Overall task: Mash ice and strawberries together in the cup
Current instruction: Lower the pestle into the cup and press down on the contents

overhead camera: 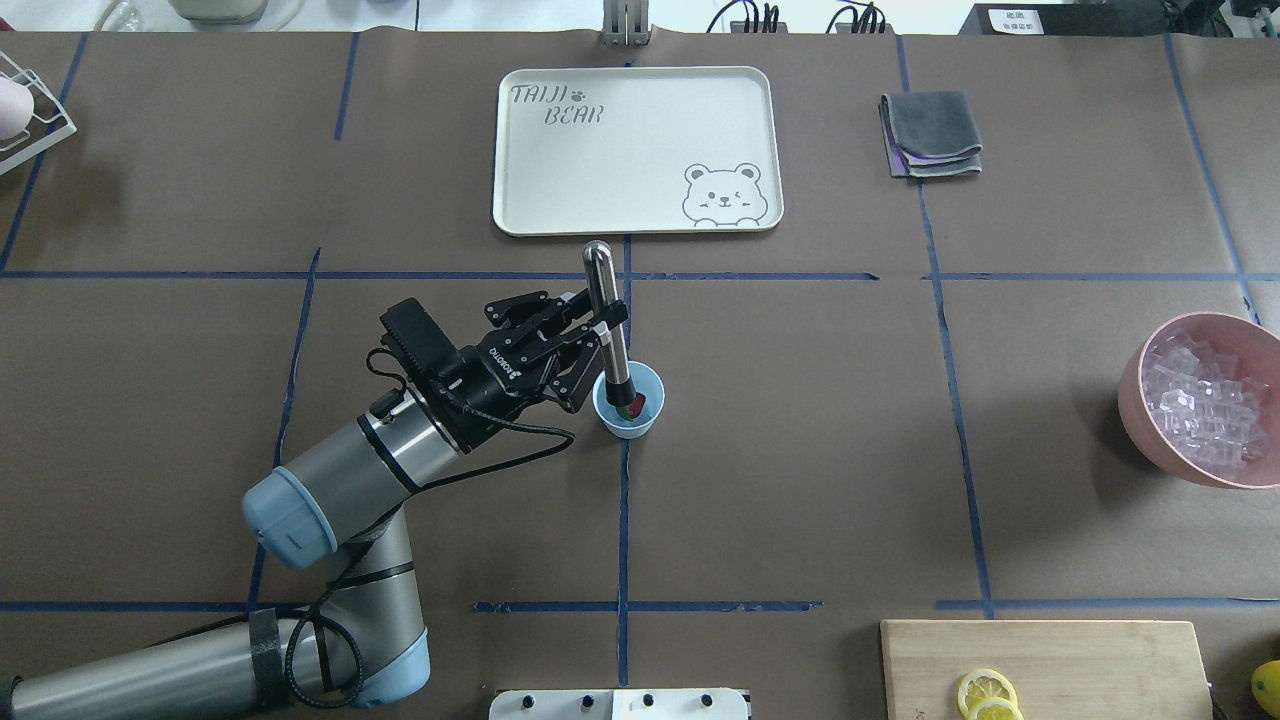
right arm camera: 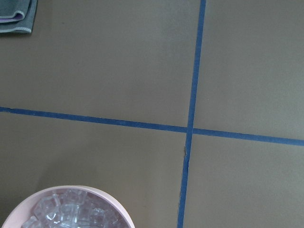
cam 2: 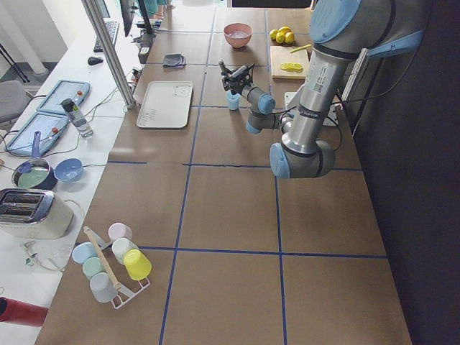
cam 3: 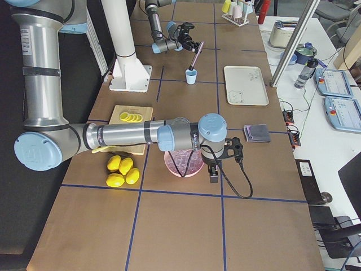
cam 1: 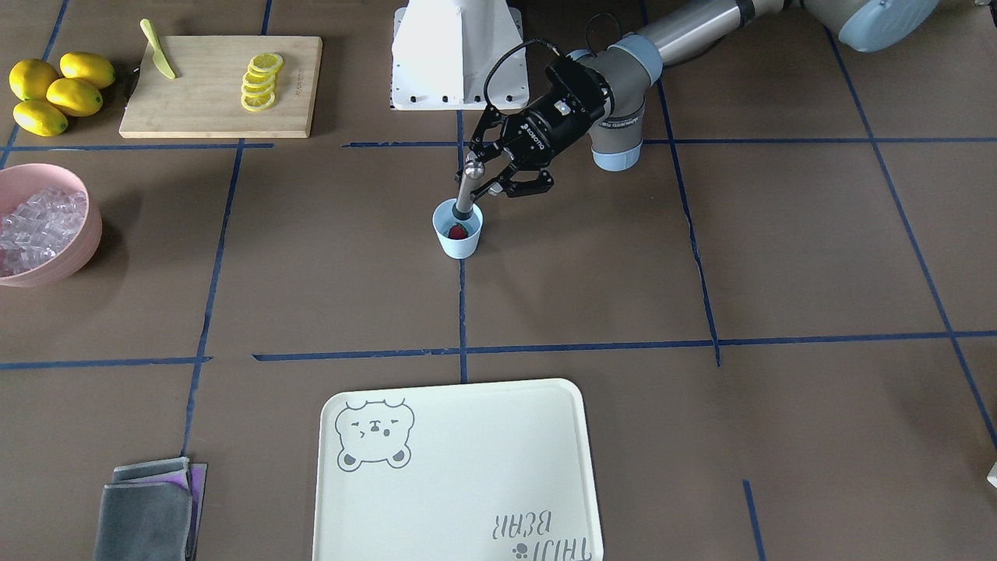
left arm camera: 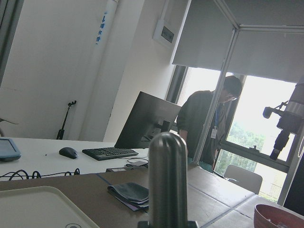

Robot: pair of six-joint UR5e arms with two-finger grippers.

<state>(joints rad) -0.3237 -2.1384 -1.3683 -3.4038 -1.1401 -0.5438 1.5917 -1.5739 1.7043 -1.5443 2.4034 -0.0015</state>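
The left hand (overhead camera: pixel 600 325) is closed on the shaft of a metal muddler (overhead camera: pixel 603 285), gripping it partway up so that the rounded top stands clear above the fingers. The tool leans slightly and its lower end is down inside the cup (cam 1: pixel 459 245), which stands upright near the middle of the desk, on a blue tape line. The strawberry (cam 1: pixel 458 231) lies at the bottom of the cup, just beside the muddler's tip; whether the tip is pressing on it cannot be told. No ice can be made out in the cup. All the ice (cam 1: pixel 39 226) that shows is heaped in the pink bowl (cam 1: pixel 82 253) at the robot's right end of the desk, well apart from the cup.

The right hand (cam 3: pixel 214 174) hangs over that bowl. It shows only in the side view, and it is wide open; its wrist camera looks down on the bowl's rim and the cubes.

The step in hand looks like the mashing itself, at its start, since the berry appears whole. The next move calls for a straight downward press on the berry, kept centred so the light cup neither tips nor slides, as nothing braces it. Ice would probably have to come over from the bowl as well
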